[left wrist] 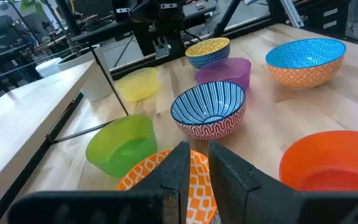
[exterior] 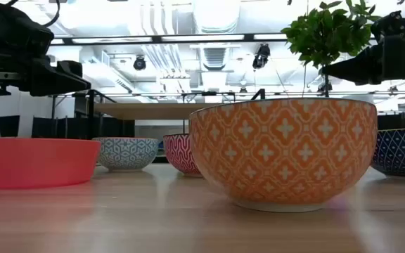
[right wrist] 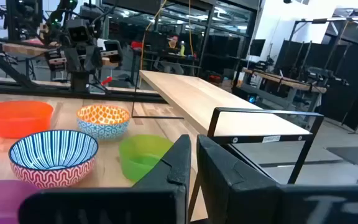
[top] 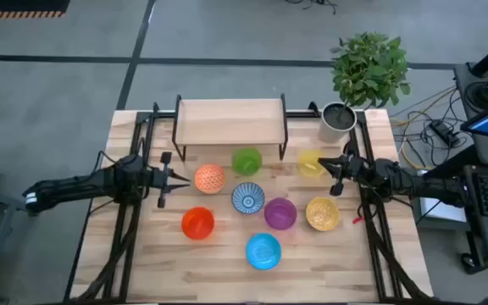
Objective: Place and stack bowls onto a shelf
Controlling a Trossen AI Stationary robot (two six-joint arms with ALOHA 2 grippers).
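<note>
Both arms level over the table, left gripper (top: 169,178) narrowly parted, right gripper (top: 332,176) closed, each empty

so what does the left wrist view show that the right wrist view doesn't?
Only the left wrist view: the yellow bowl, gold bowl, light blue bowl and the right gripper.
Only the right wrist view: the left gripper and the far end of the shelf.
Both: the green bowl, the striped blue-white bowl, the purple bowl, the orange patterned bowl and the red-orange bowl.
</note>
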